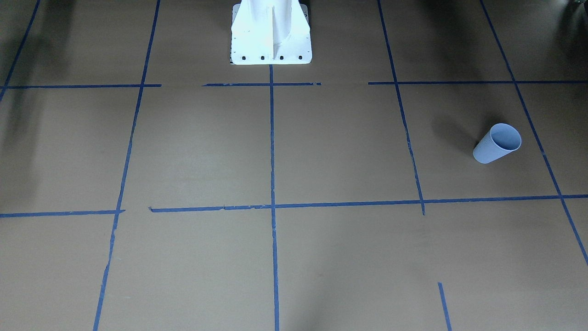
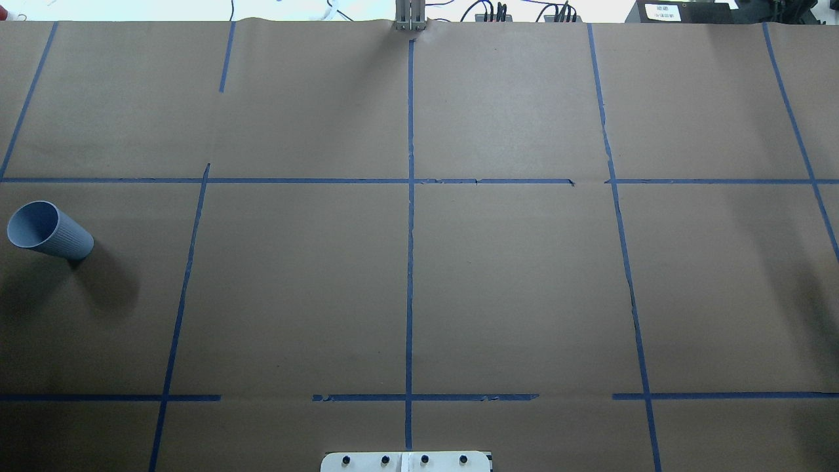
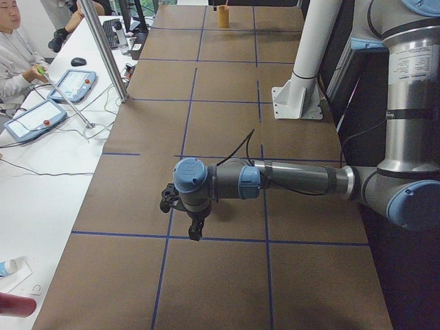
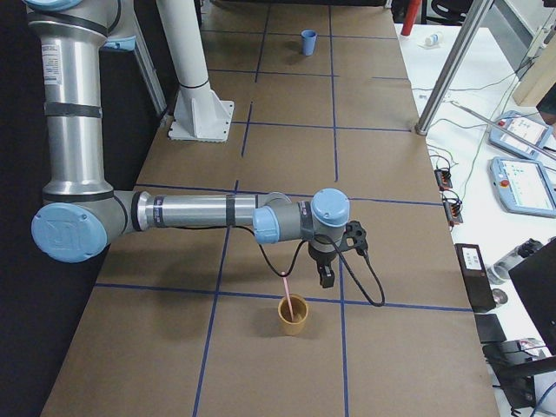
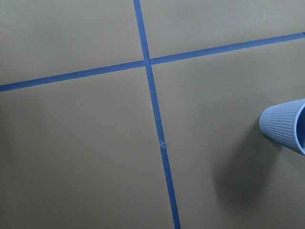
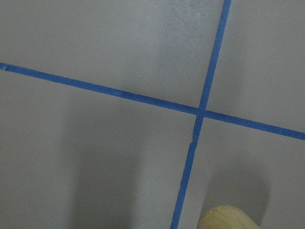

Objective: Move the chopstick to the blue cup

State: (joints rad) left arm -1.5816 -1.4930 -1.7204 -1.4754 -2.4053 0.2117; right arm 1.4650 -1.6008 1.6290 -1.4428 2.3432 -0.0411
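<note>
The blue cup (image 1: 498, 143) stands upright on the brown table, on the robot's left side (image 2: 49, 231). Its ribbed side shows at the right edge of the left wrist view (image 5: 286, 126). A pale pink chopstick (image 4: 286, 291) stands tilted in a tan cup (image 4: 294, 315) at the table's right end. The tan cup's lower side shows in the right wrist view (image 6: 226, 218). My right gripper (image 4: 326, 278) hangs just beside and above the tan cup. My left gripper (image 3: 195, 232) hangs over the table's left end. I cannot tell whether either gripper is open or shut.
The white robot pedestal (image 1: 271, 37) stands at the table's middle back edge. Dark blue tape lines (image 2: 410, 262) cross the table. A metal post (image 4: 452, 69) and a side table with control tablets (image 4: 526, 178) stand beyond the far edge. An operator (image 3: 17, 55) sits there.
</note>
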